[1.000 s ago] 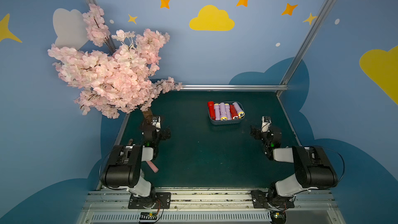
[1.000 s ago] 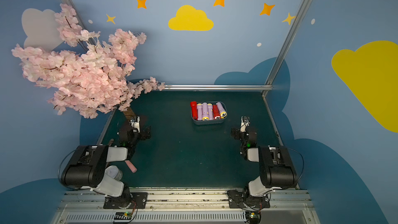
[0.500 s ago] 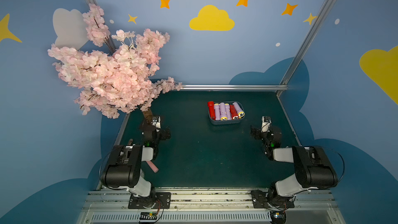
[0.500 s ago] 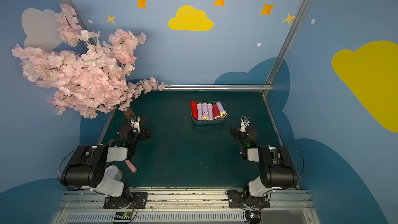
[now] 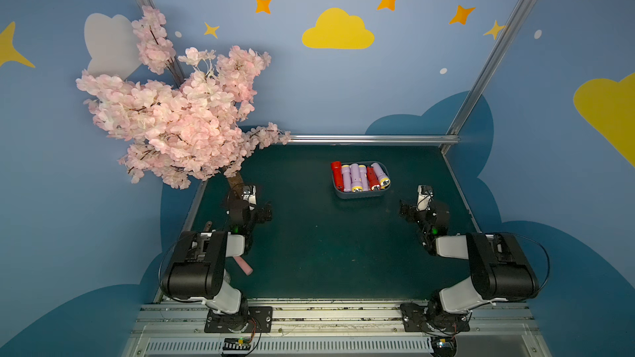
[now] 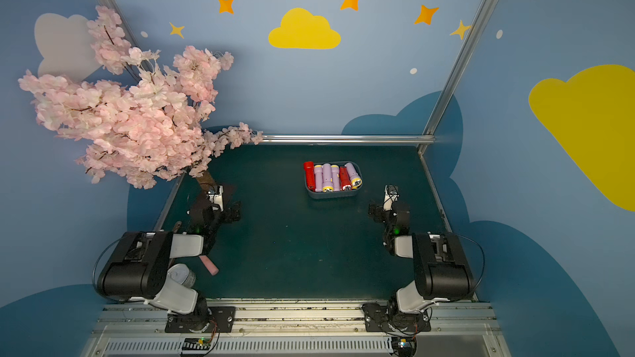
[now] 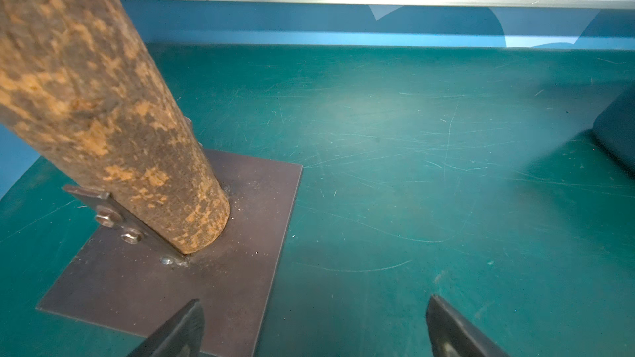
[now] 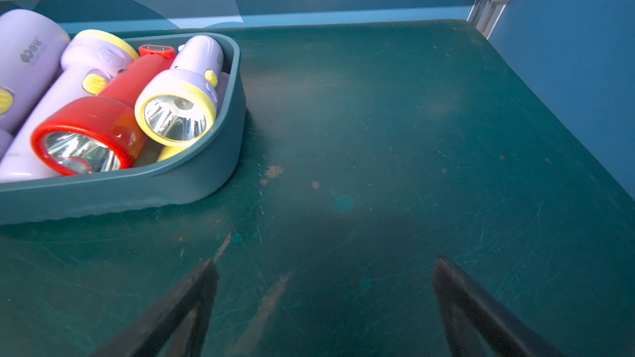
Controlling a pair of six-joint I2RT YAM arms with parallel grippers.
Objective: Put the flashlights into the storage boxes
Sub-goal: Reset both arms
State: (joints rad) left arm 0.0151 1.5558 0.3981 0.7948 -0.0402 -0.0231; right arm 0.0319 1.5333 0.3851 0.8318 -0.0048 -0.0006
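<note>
Filling the storage box (image 8: 206, 180), perhaps six flashlights (image 8: 192, 63) lie near the empty, wide-spread right hand (image 8: 326, 261)

Your table is one dark green mat (image 5: 326, 252), scratched all over, with rusty specks (image 8: 274, 171) just beside the tub. A rail (image 5: 374, 139) closes its far edge.

Directly on it you have:
1. Tub (image 5: 360, 195), blue-grey with rounded corners. It sits toward the far side, right of centre, and shows in both top views and the right wrist view (image 8: 137, 194).
2. Plate (image 7: 220, 269), dark metal, lying flat at the left edge. A trunk (image 7: 103, 115) stands tilted on it, braced by a bolted bracket (image 7: 113, 216).
3. Pink handle (image 5: 244, 267), lying toward the near left, its other end hidden.
4. Tin (image 6: 184, 274), at the near-left corner with one end facing up. It is half hidden and shows only in a top view.
</note>
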